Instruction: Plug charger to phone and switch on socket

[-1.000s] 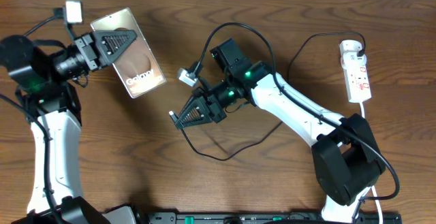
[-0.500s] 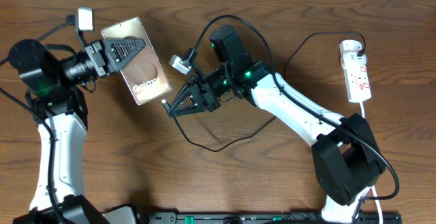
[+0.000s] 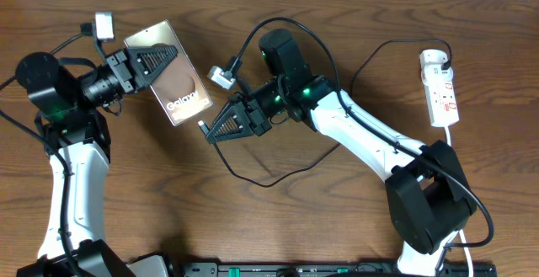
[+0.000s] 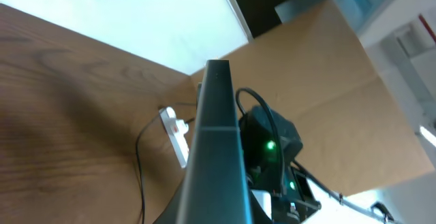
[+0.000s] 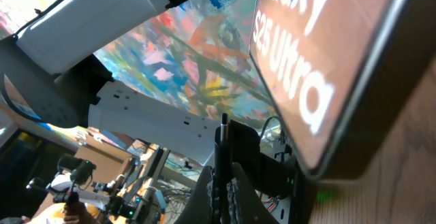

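Phone (likely slick, rigid) is hovering at ten o'clock, left fingers clamping its upper end; right fingers are sensibly pinching the limp charger just behind its plug.

The phone reads "Galaxy S25 Ultra" in white lettering.

Bronze-brown phone, white socket

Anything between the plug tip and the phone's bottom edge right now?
Nothing visible. The right hand holds the charger tip just off the lower edge of the phone, with only a bare gap between them. The left hand grips the phone.
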`<state>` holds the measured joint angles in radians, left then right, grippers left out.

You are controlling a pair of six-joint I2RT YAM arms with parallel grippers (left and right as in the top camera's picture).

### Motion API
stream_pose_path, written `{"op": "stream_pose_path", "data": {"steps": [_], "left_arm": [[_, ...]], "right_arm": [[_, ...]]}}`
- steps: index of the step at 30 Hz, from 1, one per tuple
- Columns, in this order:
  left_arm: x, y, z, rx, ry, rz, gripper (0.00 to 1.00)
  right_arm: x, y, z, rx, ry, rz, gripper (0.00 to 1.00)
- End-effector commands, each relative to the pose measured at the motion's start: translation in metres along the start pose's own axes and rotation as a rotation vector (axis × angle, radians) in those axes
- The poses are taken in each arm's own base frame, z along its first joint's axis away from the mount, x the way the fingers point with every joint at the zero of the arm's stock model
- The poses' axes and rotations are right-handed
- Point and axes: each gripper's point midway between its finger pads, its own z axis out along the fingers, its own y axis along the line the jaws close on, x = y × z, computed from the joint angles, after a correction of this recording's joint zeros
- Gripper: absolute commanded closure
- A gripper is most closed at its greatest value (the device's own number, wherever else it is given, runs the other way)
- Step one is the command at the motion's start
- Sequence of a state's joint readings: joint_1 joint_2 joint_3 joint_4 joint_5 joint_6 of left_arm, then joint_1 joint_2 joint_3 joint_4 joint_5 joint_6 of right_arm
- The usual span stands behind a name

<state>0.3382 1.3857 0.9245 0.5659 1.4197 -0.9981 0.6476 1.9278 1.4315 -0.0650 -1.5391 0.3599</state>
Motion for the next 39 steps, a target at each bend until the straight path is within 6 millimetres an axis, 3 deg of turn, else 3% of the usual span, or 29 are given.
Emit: {"op": "stream_pose_path", "data": {"steps": [1, 17, 27, 39], "left_arm": [[-0.010, -0.010, 0.000, -0.012, -0.047, -0.009, 0.93], [-0.007, -0.012, 0.000, -0.003, -0.030, -0.034, 0.93], [0.002, -0.023, 0.016, 0.035, 0.012, 0.020, 0.92], [0.002, -0.023, 0.015, 0.034, 0.010, 0.020, 0.93]], "right_arm": [[0.000, 0.007, 0.003, -0.025, 0.013, -0.001, 0.99], [-0.004, 0.000, -0.002, 0.017, -0.010, -0.002, 0.99], [-0.006, -0.003, -0.007, 0.030, -0.021, -0.002, 0.99], [-0.009, -0.004, -0.017, 0.037, -0.037, 0.005, 0.99]]}}
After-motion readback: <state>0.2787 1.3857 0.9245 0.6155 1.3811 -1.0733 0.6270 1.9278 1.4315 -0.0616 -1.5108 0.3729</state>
